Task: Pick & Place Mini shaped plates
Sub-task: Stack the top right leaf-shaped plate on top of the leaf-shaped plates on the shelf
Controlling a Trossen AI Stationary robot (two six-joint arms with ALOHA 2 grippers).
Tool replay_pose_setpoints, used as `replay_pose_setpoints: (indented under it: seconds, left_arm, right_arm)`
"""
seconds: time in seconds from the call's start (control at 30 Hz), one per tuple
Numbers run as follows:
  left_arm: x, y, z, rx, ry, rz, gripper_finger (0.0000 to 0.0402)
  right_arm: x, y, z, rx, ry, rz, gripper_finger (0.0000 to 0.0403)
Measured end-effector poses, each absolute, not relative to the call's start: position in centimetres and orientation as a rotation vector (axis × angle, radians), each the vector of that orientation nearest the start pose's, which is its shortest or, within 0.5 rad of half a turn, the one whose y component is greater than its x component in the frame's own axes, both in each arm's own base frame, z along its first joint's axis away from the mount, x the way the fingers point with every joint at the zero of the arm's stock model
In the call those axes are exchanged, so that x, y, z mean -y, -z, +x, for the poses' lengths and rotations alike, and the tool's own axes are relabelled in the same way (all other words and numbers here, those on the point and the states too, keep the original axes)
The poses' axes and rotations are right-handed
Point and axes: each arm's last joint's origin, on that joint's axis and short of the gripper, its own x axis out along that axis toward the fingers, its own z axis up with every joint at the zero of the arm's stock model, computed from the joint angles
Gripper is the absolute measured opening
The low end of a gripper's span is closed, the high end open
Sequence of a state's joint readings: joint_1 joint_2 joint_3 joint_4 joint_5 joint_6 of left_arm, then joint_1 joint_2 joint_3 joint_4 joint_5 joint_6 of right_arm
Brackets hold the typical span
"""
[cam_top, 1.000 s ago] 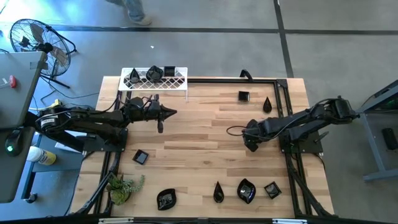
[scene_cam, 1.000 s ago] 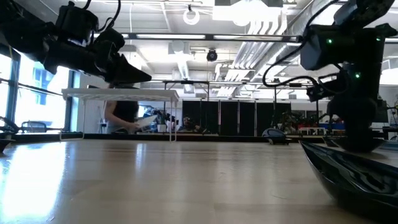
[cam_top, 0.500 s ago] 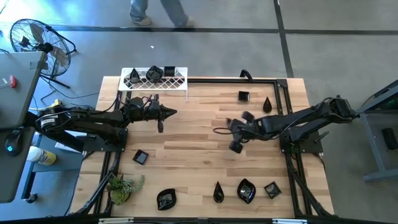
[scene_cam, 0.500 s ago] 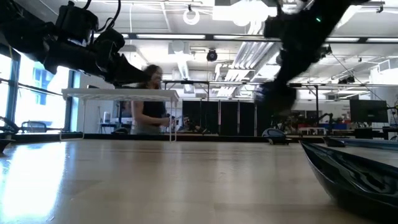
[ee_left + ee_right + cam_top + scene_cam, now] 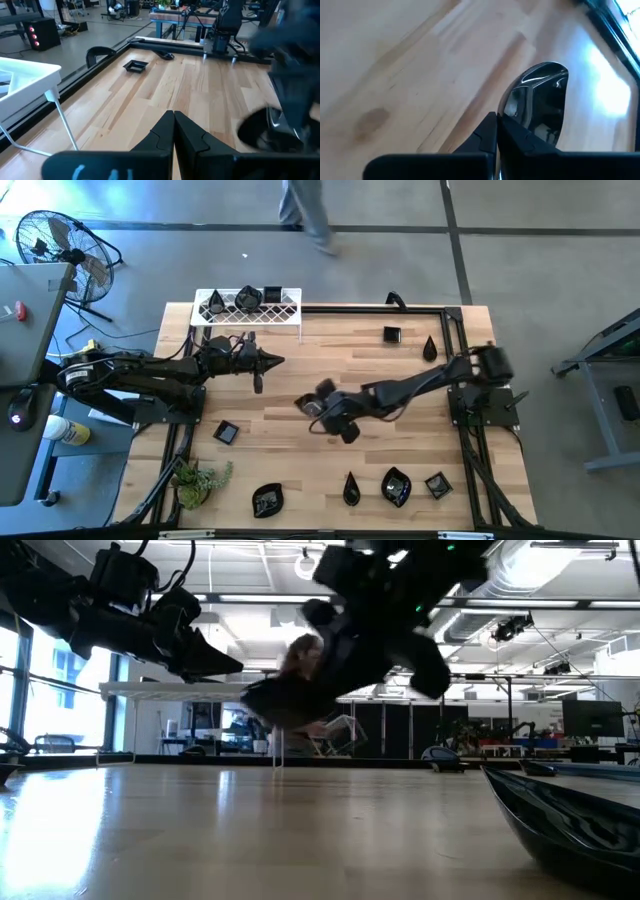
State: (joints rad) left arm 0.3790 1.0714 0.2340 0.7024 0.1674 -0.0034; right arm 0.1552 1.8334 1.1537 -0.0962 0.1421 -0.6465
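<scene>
The right gripper [image 5: 312,408], fingers pinching a black mini plate [image 5: 540,102], carries it above mid-table; it should set it down there, short of the rack [image 5: 250,312]. The left gripper [image 5: 272,361] waits pressed together beside the rack

table [image 5: 400,380]: I see pale wood planks, smooth
plate [image 5: 540,102]: I see glossy black, mirror-like
rack [image 5: 250,308]: white wire

**Robot bench in an open lab hall**

A wooden table [image 5: 400,380] with a black frame stands on a grey concrete floor, a floor fan [image 5: 55,242] beside it. Beyond it stretch exposed ceiling pipes [image 5: 400,610], strip lights, rows of workbenches and monitors [image 5: 590,720]. A person [image 5: 305,210] walks past: a robotics laboratory.
</scene>
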Motion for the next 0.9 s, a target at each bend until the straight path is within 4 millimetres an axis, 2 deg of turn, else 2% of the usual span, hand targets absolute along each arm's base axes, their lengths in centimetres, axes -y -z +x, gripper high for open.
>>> replay_pose_setpoints:
  seconds: [0.17,0.27,0.37,0.6,0.77,0.9]
  left_arm:
    - [-6.9,-18.0,18.5,-0.133,-0.210,-0.042,0.0000]
    - [-6.9,-18.0,18.5,-0.133,-0.210,-0.043,0.0000]
    - [-6.9,-18.0,18.5,-0.133,-0.210,-0.046,0.0000]
    - [-6.9,-17.9,18.5,-0.147,-0.210,-0.053,0.0000]
    - [-6.8,-17.5,18.5,-0.181,-0.186,-0.065,0.0000]
    - [-6.7,-17.3,18.4,-0.202,-0.186,-0.075,0.0000]
  right_arm:
    - [-5.3,-16.1,40.9,-0.746,-0.385,-0.974,0.0008]
    - [-4.7,-14.8,41.8,-0.764,-0.425,-1.063,0.0007]
    - [-4.4,-14.5,42.2,-0.755,-0.436,-1.114,0.0009]
    - [-4.3,-14.3,42.4,-0.744,-0.423,-1.133,0.0050]
    - [-4.2,-14.4,42.5,-0.763,-0.325,-1.022,0.0089]
    - [-3.9,-14.4,42.5,-0.817,-0.190,-0.996,0.0106]
